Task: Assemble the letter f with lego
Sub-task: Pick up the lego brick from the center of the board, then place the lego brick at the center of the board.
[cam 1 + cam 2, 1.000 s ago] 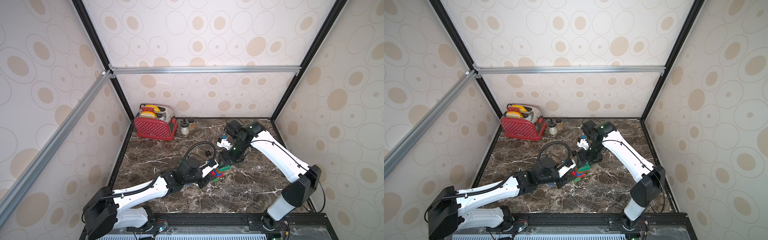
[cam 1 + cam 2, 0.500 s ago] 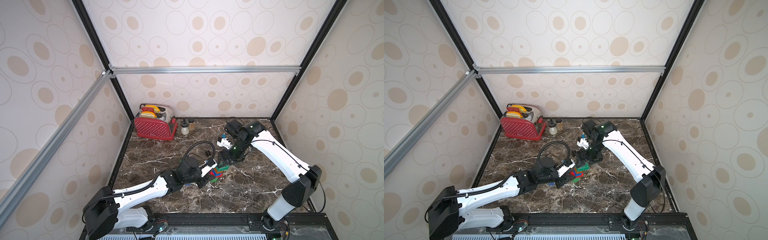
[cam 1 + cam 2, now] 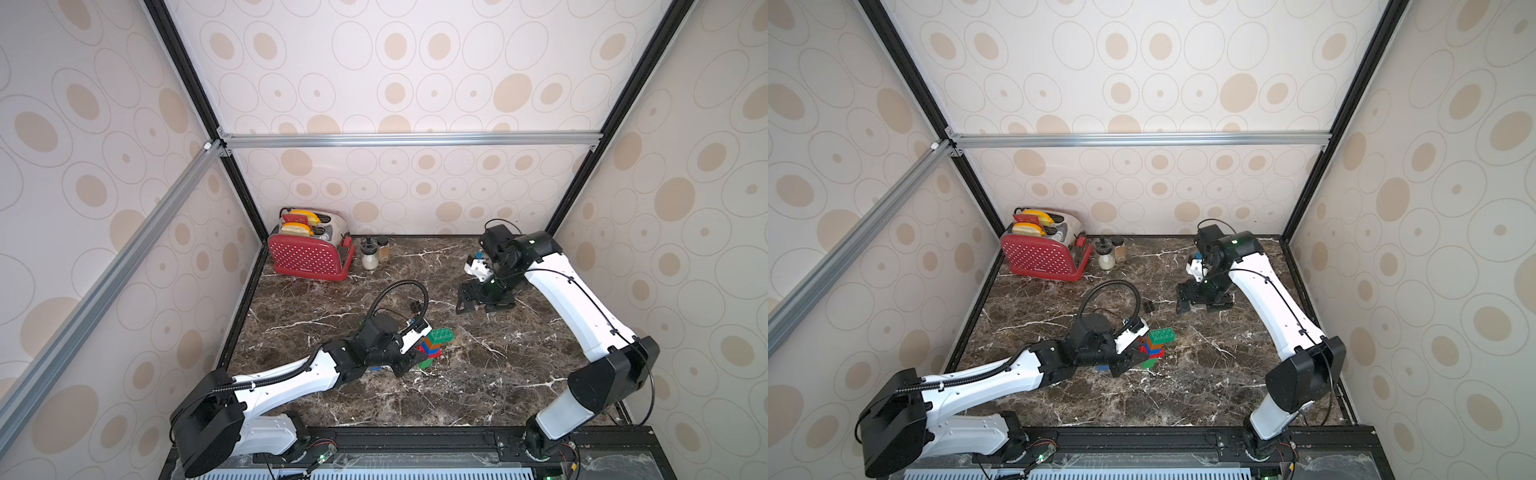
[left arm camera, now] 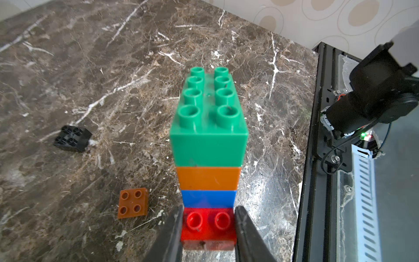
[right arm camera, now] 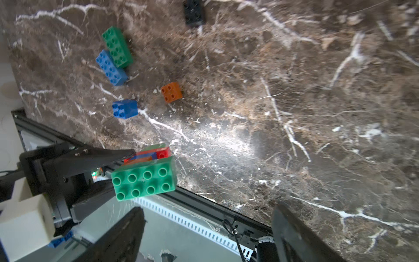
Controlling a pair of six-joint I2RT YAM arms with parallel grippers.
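Right jaws just opened, well clear of lego stack [image 3: 432, 347]; left jaws clamp its red brick [image 4: 208, 224] between them. Green top brick [image 4: 207, 127] looks seated; letter f complete.

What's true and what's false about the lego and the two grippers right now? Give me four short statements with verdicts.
1. The left gripper is shut on the red brick of the stack. True.
2. A blue brick tops the stack. False: a green brick is on top.
3. The right gripper holds the black brick. False: it is open and empty, and the black brick lies on the table.
4. A loose orange brick lies on the table. True.
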